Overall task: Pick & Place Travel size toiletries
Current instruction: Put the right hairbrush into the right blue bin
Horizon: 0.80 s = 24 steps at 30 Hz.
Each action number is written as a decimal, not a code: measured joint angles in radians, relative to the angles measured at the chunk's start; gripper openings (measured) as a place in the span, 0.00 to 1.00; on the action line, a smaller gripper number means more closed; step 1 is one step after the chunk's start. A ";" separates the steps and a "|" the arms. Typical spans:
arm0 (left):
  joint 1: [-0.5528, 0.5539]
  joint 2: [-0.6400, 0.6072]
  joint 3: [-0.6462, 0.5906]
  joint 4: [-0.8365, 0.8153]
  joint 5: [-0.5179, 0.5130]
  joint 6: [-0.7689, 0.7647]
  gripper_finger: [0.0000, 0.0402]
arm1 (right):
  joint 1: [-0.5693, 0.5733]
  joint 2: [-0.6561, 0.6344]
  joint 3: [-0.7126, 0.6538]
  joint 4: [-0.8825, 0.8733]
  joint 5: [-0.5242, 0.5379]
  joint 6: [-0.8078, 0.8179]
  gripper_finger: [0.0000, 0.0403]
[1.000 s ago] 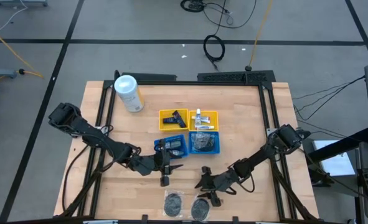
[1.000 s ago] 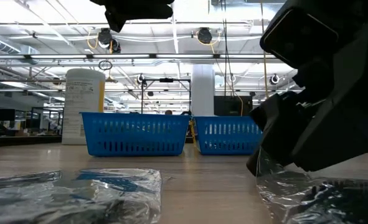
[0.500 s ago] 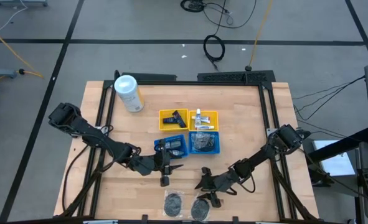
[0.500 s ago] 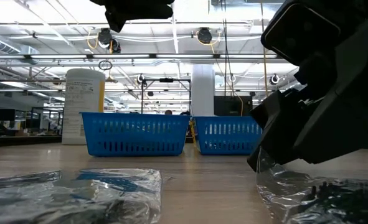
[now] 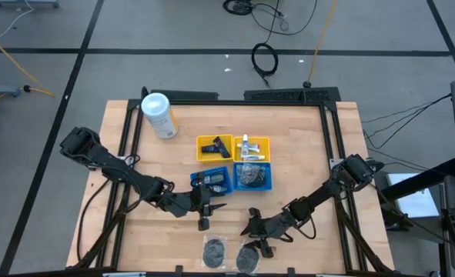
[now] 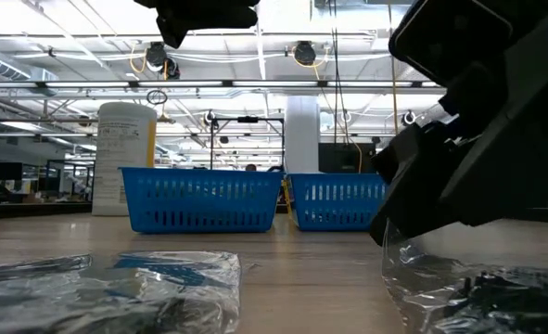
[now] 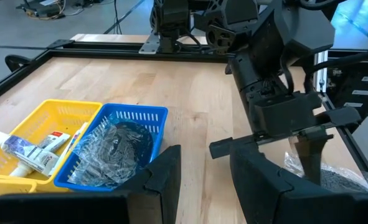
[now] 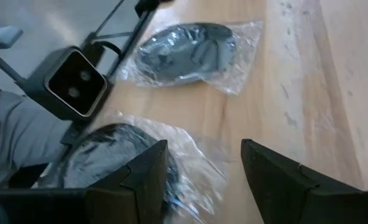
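Note:
Two grey round clear-wrapped pieces lie flat near the table's near edge, one left of the other. My right gripper is open and low over the right-hand piece, whose wrap spreads between the fingers. The left-hand piece lies beside it. My left gripper hovers open and empty next to the blue trays. White tubes lie in a yellow tray. A blue tray holds clear-wrapped pieces. My right gripper slants down over the right-hand piece from the table's right. In the low view the tip of one finger stands at the upper edge of the clear wrap. I cannot tell whether it touches. The piece lies flat on the table.
A large white canister with a yellow label stands at the far left. Two yellow trays and two blue trays sit mid-table. A black frame rail edges the table. A camera block sits at the near edge.
In the low view my right gripper's body has risen a little over the right-hand wrapped piece, while its lower fingertip stays at the wrap's edge. The pieces and my left arm have kept still.

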 joint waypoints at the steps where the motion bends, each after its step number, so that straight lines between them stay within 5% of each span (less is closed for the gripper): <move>1: 0.000 0.000 0.000 0.000 0.000 0.000 0.34 | 0.000 0.000 0.005 -0.004 0.000 -0.003 0.49; 16: 0.000 0.000 0.000 0.000 0.000 0.000 0.34 | -0.004 0.075 0.043 0.023 -0.002 -0.009 0.48; 24: 0.000 0.000 0.000 -0.002 0.000 0.000 0.34 | -0.013 0.076 0.045 0.010 -0.054 -0.008 0.28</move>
